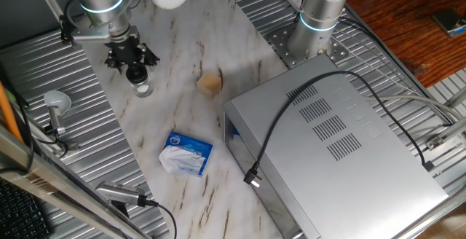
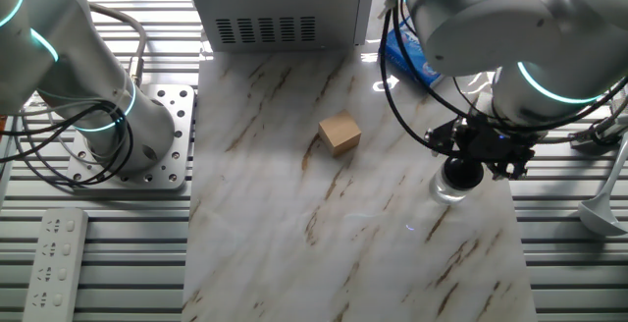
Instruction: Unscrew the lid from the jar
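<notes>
The jar (image 1: 140, 87) stands upright on the marbled tabletop (image 1: 189, 115), near its edge, and its lid and clear glass lower part show below my gripper (image 1: 135, 70). In the other fixed view the jar (image 2: 453, 188) likewise peeks out beneath the gripper (image 2: 463, 172). The lid (image 1: 136, 73) is a dark round shape right at the jaws, largely in view below them. The jaws sit directly over the jar top, at the lid as far as I can see, but I cannot tell whether they are clamped on it or merely close. I judge this the gripping-and-turning step; next comes a firm hold and a twist about the jar's axis. The tan cube (image 1: 210, 84) lies well apart.
</notes>
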`<act>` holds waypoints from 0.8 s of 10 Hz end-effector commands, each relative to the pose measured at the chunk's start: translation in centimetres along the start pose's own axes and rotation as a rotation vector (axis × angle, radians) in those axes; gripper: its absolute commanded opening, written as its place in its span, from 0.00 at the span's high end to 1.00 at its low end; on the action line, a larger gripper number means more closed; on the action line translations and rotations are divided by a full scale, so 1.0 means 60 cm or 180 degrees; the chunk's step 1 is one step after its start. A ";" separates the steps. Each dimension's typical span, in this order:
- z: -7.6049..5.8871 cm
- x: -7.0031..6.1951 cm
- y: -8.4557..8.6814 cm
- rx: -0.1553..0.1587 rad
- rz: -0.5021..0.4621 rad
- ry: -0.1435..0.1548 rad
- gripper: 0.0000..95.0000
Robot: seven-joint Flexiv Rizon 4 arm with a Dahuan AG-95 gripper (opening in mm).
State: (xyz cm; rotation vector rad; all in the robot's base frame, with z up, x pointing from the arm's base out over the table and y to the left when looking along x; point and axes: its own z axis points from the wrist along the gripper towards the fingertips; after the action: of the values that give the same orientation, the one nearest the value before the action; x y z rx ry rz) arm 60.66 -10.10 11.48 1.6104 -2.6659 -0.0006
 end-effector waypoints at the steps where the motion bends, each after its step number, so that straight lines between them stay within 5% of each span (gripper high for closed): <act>1: -0.004 0.002 -0.001 -0.0069 0.0598 0.0042 0.00; 3: -0.005 0.002 0.000 -0.0111 0.1047 0.0091 0.00; 4: -0.005 0.002 0.000 -0.0110 0.1222 0.0081 0.20; 8: -0.005 0.002 0.000 -0.0118 0.1812 0.0083 0.20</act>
State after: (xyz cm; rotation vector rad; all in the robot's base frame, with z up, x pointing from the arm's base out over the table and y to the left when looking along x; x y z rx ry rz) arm 60.59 -10.15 11.73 0.9145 -2.9383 -0.0157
